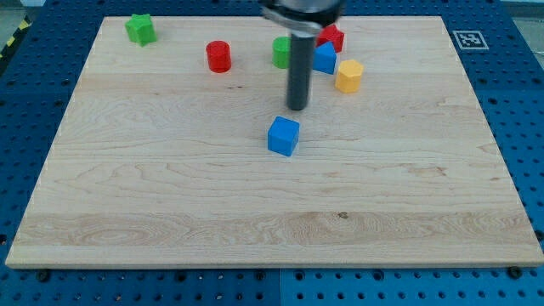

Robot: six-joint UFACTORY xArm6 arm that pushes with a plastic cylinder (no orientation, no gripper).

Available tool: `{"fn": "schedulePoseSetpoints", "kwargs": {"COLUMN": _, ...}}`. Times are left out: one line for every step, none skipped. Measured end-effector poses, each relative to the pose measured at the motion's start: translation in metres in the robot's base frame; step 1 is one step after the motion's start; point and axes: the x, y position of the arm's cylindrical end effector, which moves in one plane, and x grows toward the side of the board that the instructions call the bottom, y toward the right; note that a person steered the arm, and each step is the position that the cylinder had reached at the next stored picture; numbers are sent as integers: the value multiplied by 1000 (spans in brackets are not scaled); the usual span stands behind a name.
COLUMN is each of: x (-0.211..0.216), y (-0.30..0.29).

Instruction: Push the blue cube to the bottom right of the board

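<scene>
The blue cube (283, 136) sits near the middle of the wooden board (170, 195). My tip (297, 108) is just above and slightly right of the cube in the view, a small gap apart from it. The dark rod rises from the tip to the view's top and hides part of a green block (280, 52) behind it.
A green star-shaped block (140, 29) lies at the top left. A red cylinder (218, 56) stands left of the rod. A red block (332, 36), a blue triangular block (324, 59) and a yellow block (348, 76) cluster right of the rod.
</scene>
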Motion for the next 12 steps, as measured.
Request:
{"fn": "schedulePoseSetpoints", "kwargs": {"x": 18, "y": -50}}
{"fn": "schedulePoseSetpoints", "kwargs": {"x": 52, "y": -10}}
{"fn": "schedulePoseSetpoints", "kwargs": {"x": 75, "y": 86}}
{"fn": "schedulePoseSetpoints", "kwargs": {"x": 80, "y": 130}}
{"fn": "schedulePoseSetpoints", "kwargs": {"x": 80, "y": 88}}
{"fn": "schedulePoseSetpoints", "kwargs": {"x": 90, "y": 38}}
{"fn": "schedulePoseSetpoints", "kwargs": {"x": 127, "y": 68}}
{"fn": "schedulePoseSetpoints", "kwargs": {"x": 133, "y": 143}}
{"fn": "schedulePoseSetpoints", "kwargs": {"x": 137, "y": 130}}
{"fn": "schedulePoseSetpoints", "kwargs": {"x": 133, "y": 74}}
{"fn": "schedulePoseSetpoints", "kwargs": {"x": 91, "y": 69}}
{"fn": "schedulePoseSetpoints", "kwargs": {"x": 82, "y": 123}}
